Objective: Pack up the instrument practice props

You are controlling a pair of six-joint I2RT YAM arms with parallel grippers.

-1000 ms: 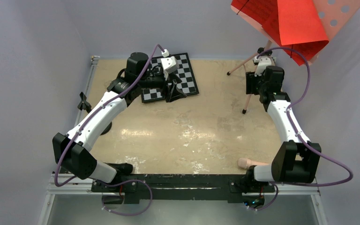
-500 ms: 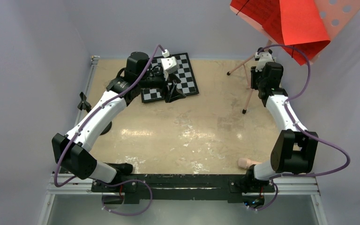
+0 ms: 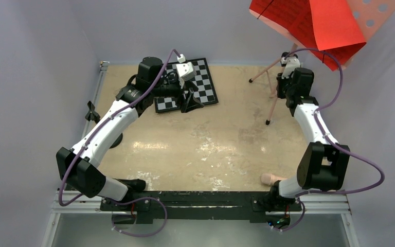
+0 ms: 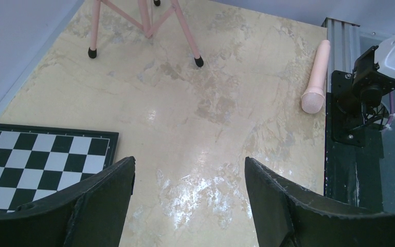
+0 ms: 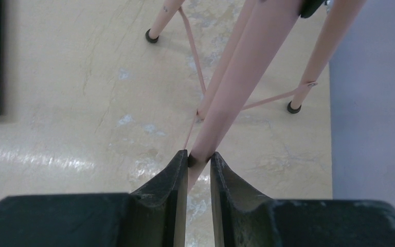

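The pink music stand (image 3: 271,107) stands at the far right on thin tripod legs, and its perforated desk (image 3: 375,14) carries red printed sheets (image 3: 329,25). My right gripper (image 3: 287,72) is shut on one of the stand's legs, with the fingertips (image 5: 177,164) pinching it above the leg braces. My left gripper (image 3: 189,101) hangs open and empty over the near edge of the chessboard (image 3: 205,85), with bare table between its fingers (image 4: 108,195). The peach tube (image 3: 270,178) lies at the near right by the right arm's base and also shows in the left wrist view (image 4: 316,77). A black piece (image 3: 90,111) sits at the left edge, partly hidden.
The black-and-white chessboard (image 4: 31,159) lies at the far middle. Grey walls close in on the left, the back and the right. A black rail (image 3: 200,198) with both arm bases runs along the near edge. The stand's legs (image 4: 146,20) show in the left wrist view.
My right gripper has moved slightly farther back, onto one of the stand's legs, and now grips it. The desk and red sheets have shifted slightly right. The left arm has not moved.
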